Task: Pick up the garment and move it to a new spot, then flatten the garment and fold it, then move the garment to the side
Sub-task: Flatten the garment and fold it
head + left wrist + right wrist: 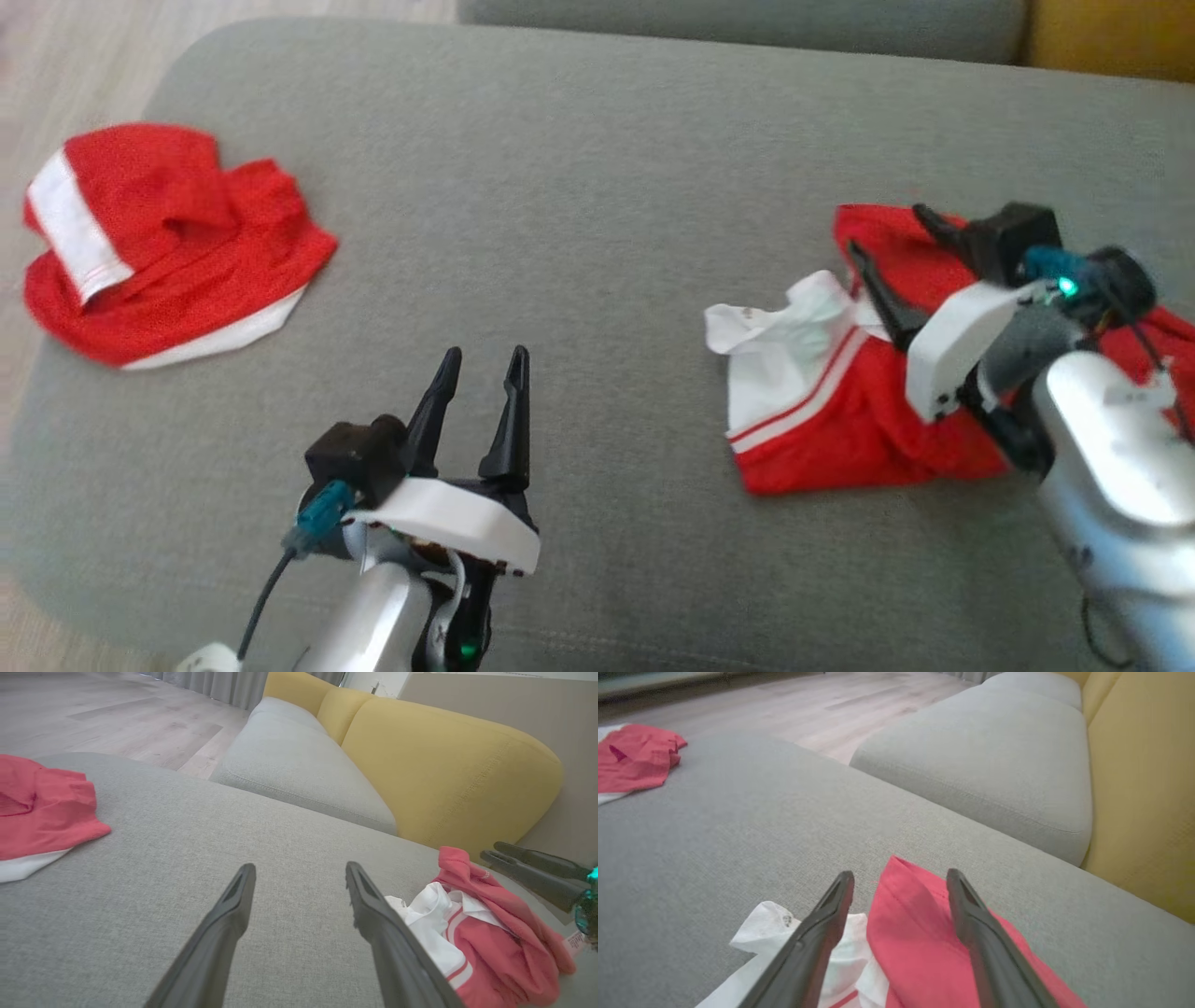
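Note:
A crumpled red garment [831, 420] with white panels and stripes lies on the right of the grey cushion [597, 168]. My right gripper [885, 229] hovers over its far upper part, open, fingers pointing away. In the right wrist view the right gripper [900, 874] has its jaws spread over a red fold of the garment [915, 933], with nothing pinched. My left gripper [486, 354] stands open over bare cushion at the near centre, empty. From the left wrist, the left gripper [300, 867] has the garment [481, 933] to its right, under the right gripper [489, 850].
A second red garment [177, 252] with white bands lies bunched at the cushion's far left edge, also seen from the wrists [42, 807] [635, 758]. Wooden floor [75, 56] lies beyond that edge. Another grey seat [299, 770] and yellow backrests [444, 765] stand behind.

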### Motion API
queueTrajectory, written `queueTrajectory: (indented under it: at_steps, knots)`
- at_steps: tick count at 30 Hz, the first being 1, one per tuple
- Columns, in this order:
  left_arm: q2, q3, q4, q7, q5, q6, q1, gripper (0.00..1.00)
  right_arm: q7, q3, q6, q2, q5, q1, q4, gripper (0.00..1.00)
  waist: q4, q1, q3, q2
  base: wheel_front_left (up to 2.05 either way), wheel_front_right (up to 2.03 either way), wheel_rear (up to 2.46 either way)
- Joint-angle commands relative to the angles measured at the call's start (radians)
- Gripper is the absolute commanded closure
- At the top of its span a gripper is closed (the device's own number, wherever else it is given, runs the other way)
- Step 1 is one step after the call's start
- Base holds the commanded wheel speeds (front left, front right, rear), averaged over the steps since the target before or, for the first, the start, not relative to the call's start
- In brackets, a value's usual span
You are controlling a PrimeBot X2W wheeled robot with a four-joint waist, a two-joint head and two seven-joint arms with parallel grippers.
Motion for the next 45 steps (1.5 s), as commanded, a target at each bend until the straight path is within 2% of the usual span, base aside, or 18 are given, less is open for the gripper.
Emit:
queueTrajectory:
  at_steps: [1,9,10,11,12,19,25,30,33,36,40,45]
  knots:
    - [0.002,0.024,-0.031,-0.006,-0.009,0.007,-0.049,0.0,0.006,0.026,0.004,-0.021,0.015,-0.052,-0.003,0.0,0.039,0.0,0.023,0.0,0.0,0.0,0.0]
    - [0.002,0.011,-0.028,-0.006,-0.019,0.016,-0.053,0.0,0.056,0.095,0.004,-0.052,0.097,-0.142,0.127,0.0,0.075,0.0,0.032,0.0,0.0,0.0,0.0]
    - [0.002,0.011,-0.028,-0.006,-0.02,0.016,-0.053,0.0,0.067,0.105,0.004,-0.053,0.111,-0.149,0.141,0.27,0.077,0.0,0.032,0.0,0.0,0.0,0.0]
    - [0.002,0.012,-0.028,-0.006,-0.02,0.017,-0.053,0.0,0.075,0.119,0.004,-0.056,0.121,-0.156,0.153,0.81,0.078,0.0,0.031,0.0,0.0,0.0,0.0]
    - [0.002,0.013,-0.028,-0.006,-0.02,0.018,-0.053,0.0,0.078,0.132,0.004,-0.06,0.13,-0.162,0.16,1.0,0.077,0.0,0.031,0.0,0.0,0.0,0.0]
    - [0.002,0.033,-0.025,-0.006,-0.009,0.021,-0.043,0.0,0.006,0.166,0.004,-0.062,0.188,-0.183,0.158,1.0,0.033,0.0,0.008,0.0,0.0,0.0,0.0]
    - [0.002,0.065,-0.022,-0.006,0.002,0.017,-0.024,0.0,-0.062,0.124,0.004,-0.069,0.228,-0.138,0.082,1.0,-0.055,0.0,-0.035,0.0,0.0,0.0,0.0]
    - [0.002,0.103,-0.023,-0.006,0.004,0.012,0.004,0.0,-0.044,-0.012,0.004,-0.096,0.305,0.013,-0.051,1.0,-0.139,0.0,-0.08,0.0,0.0,0.0,0.0]
    - [0.002,0.118,-0.026,-0.006,0.005,0.005,0.022,0.0,0.036,-0.135,0.004,-0.138,0.308,0.198,-0.172,1.0,-0.197,0.0,-0.1,0.0,0.0,0.0,0.0]
    - [0.002,0.125,-0.027,-0.006,0.007,0.003,0.027,0.0,0.105,-0.241,0.004,-0.14,0.302,0.323,-0.253,1.0,-0.227,0.0,-0.104,0.0,0.0,0.0,0.0]
    - [0.002,0.129,-0.026,-0.006,0.008,-0.001,0.029,0.0,0.192,-0.368,0.004,-0.125,0.242,0.444,-0.329,1.0,-0.257,0.0,-0.106,0.0,0.0,0.0,0.0]
    - [0.002,0.123,-0.017,-0.006,0.014,-0.008,0.03,0.0,0.26,-0.492,0.004,-0.069,0.121,0.522,-0.366,1.0,-0.282,0.0,-0.103,0.0,0.0,0.0,0.0]
